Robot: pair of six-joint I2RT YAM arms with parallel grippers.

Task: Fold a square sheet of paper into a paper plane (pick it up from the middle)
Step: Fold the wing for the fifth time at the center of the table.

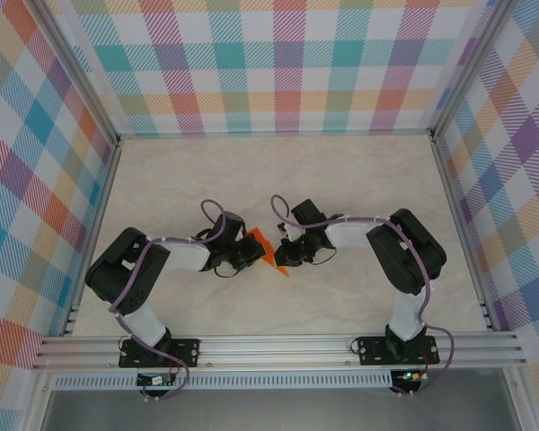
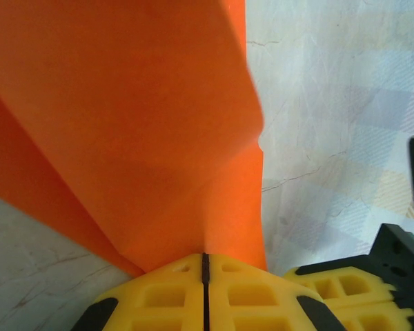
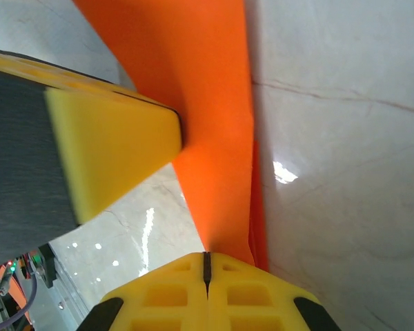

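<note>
The square sheet of paper is folded into a narrow, layered orange paper plane [image 1: 269, 251], held just above the table's middle between both arms, with a sharp tip pointing toward the near side. My left gripper [image 1: 250, 252] is shut on its left side. In the left wrist view the orange layers [image 2: 124, 124] fan upward out of the closed yellow jaws of the left gripper [image 2: 205, 261]. My right gripper [image 1: 288, 254] is shut on the opposite side. In the right wrist view a folded orange strip [image 3: 207, 124] rises from the closed right gripper [image 3: 207, 258], close to the left gripper's yellow finger [image 3: 110, 148].
The marble-patterned tabletop [image 1: 278, 171] is walled by plaid panels on three sides, with aluminium posts at the corners. A metal rail [image 1: 278, 346] carrying both arm bases runs along the near edge. The right gripper's yellow finger [image 2: 345, 293] sits close beside the left jaws.
</note>
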